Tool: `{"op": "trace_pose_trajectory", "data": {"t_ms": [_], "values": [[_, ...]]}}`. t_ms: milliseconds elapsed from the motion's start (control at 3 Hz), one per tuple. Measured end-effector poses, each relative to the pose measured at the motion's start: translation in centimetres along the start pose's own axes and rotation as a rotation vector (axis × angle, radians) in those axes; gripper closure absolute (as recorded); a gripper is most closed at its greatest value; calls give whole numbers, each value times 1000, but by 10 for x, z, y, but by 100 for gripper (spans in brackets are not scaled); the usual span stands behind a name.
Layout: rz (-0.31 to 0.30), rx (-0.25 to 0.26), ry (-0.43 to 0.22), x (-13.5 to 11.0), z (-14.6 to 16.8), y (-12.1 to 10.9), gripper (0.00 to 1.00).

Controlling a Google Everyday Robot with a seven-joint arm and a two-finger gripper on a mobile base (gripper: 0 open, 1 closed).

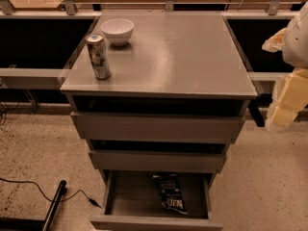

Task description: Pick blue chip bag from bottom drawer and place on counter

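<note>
The blue chip bag (170, 193) lies flat inside the open bottom drawer (125, 201), right of its middle, with its long side running front to back. The counter (178, 57) is the grey top of the drawer cabinet. My gripper (288, 100) hangs at the right edge of the view, beside the counter's right front corner and well above the bottom drawer. It is far from the bag and holds nothing that I can see.
A tall silver can (98, 56) stands on the counter's left front part. A white bowl (117, 31) sits behind it. Two upper drawers (156, 127) are pulled out a little. A black cable and a pole (54, 205) lie on the floor at left.
</note>
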State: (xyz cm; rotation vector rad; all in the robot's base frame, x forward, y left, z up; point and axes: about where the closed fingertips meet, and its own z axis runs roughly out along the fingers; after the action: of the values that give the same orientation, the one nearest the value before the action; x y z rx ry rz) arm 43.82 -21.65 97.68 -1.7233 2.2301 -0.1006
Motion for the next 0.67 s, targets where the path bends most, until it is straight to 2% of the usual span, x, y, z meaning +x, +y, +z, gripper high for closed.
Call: {"op": "trace_pose_trajectory", "data": {"t_ms": [333,667], "values": [[0,0,0,0,0,0,0],[43,4,-40,-1,14,10,0]]}}
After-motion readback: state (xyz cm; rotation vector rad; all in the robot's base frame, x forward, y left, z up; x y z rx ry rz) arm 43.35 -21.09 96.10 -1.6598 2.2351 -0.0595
